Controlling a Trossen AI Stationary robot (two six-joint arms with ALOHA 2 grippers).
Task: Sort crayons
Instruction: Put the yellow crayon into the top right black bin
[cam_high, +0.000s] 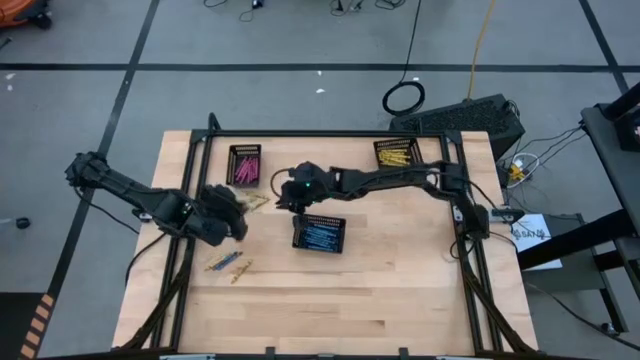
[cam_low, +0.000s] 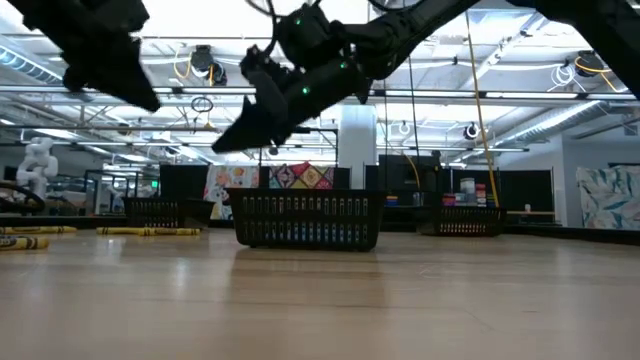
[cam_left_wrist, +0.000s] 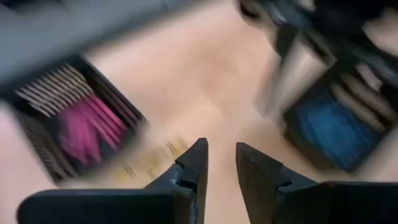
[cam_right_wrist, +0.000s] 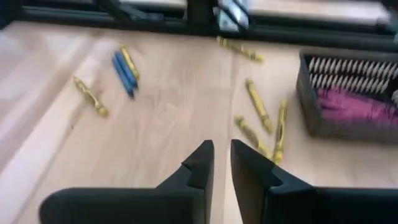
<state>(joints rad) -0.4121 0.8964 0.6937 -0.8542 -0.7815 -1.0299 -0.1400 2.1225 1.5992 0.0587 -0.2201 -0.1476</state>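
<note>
Loose yellow crayons (cam_right_wrist: 258, 106) lie flat on the table next to the pink tray (cam_high: 245, 165). Two blue crayons (cam_right_wrist: 124, 73) and two yellow ones (cam_right_wrist: 90, 96) lie flat nearer the front left (cam_high: 228, 264). My left gripper (cam_left_wrist: 221, 155) hovers above the table between the pink tray (cam_left_wrist: 81, 124) and the blue tray (cam_left_wrist: 333, 127), fingers slightly apart and empty. My right gripper (cam_right_wrist: 222, 152) hangs above the table beside the yellow crayons (cam_high: 256, 203), fingers a narrow gap apart and empty. It also shows in the low view (cam_low: 235, 135), well clear of the table.
A black mesh tray of blue crayons (cam_high: 320, 233) stands mid-table, and it also shows in the low view (cam_low: 306, 220). A tray of pink crayons stands at the back left and a tray of yellow ones (cam_high: 397, 153) at the back right. The two grippers are close together.
</note>
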